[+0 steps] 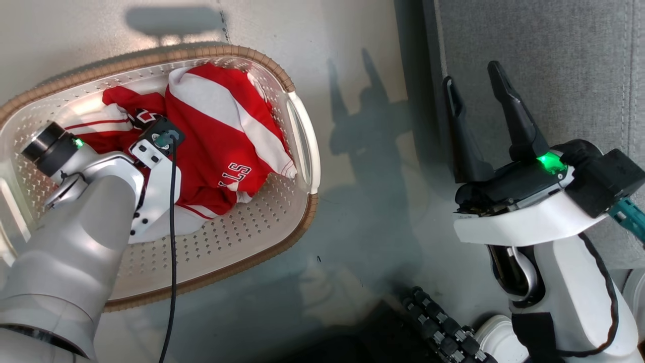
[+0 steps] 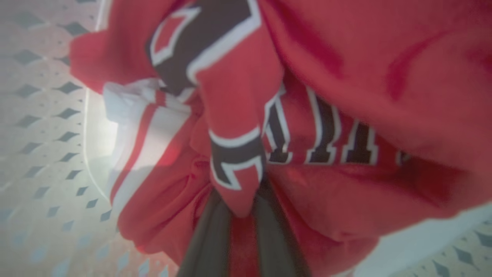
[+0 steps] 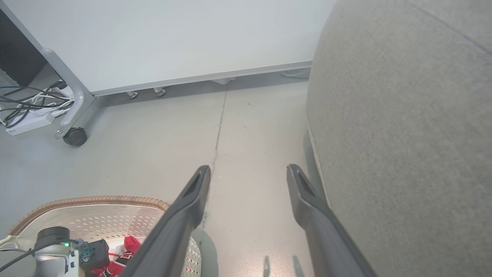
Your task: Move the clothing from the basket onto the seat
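The clothing (image 1: 221,131) is a heap of red jerseys with white stripes lying in the cream basket (image 1: 302,146) on the floor. My left arm reaches down into the basket, its wrist covering the heap's left side. In the left wrist view my left gripper (image 2: 240,207) is shut on a fold of red clothing (image 2: 234,127) with black, white-outlined numerals. My right gripper (image 1: 473,75) hangs open and empty over the left edge of the grey seat (image 1: 554,60). In the right wrist view the right gripper (image 3: 249,170) points at the floor beside the seat (image 3: 403,134), with the basket (image 3: 96,202) at lower left.
Grey floor (image 1: 363,201) lies between basket and seat. A pale wheeled partition panel (image 3: 173,38) stands beyond, with a caster (image 3: 75,136) and a tangle of cables (image 3: 30,104) at its left end. A black ribbed cable chain (image 1: 438,327) of my base sits low in the head view.
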You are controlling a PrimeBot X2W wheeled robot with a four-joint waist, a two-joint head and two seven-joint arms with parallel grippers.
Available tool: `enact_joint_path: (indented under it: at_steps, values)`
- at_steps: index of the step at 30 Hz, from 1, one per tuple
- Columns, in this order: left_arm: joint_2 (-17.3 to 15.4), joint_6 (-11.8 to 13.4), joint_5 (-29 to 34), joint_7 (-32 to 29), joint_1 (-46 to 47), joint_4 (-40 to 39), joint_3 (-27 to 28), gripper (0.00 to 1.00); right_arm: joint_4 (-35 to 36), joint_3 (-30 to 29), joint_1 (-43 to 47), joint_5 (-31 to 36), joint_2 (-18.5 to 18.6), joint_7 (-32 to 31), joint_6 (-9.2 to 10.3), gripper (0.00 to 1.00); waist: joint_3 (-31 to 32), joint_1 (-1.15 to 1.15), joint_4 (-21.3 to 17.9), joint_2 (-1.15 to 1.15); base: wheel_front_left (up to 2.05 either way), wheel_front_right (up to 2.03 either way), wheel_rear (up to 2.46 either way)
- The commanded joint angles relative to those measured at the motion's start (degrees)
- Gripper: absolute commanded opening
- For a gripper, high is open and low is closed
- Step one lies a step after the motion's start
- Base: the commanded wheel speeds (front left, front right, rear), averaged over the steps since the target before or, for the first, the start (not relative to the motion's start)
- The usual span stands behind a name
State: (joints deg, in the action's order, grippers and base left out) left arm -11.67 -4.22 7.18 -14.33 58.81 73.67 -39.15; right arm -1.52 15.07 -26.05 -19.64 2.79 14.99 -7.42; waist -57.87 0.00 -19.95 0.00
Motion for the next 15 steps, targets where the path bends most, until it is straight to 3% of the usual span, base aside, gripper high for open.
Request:
enact_joint_path:
  at_steps: [1,15]
  values:
    - [0.07,-0.16,-0.51,0.21,-1.04,0.23,0.04,0.00,-0.49,-0.52,-0.64,-0.16,0.22,0.31,-0.13,1.00,0.93,0.00,0.29,0.00,0.00,0.00,0.00]
    - [4.09,2.77,-6.53,8.77,-6.89,0.13,3.10,0.00,-4.44,-2.91,-1.15,2.85,0.25,0.32,-0.13,1.00,14.00,0.00,4.88,0.00,0.00,0.00,0.00]
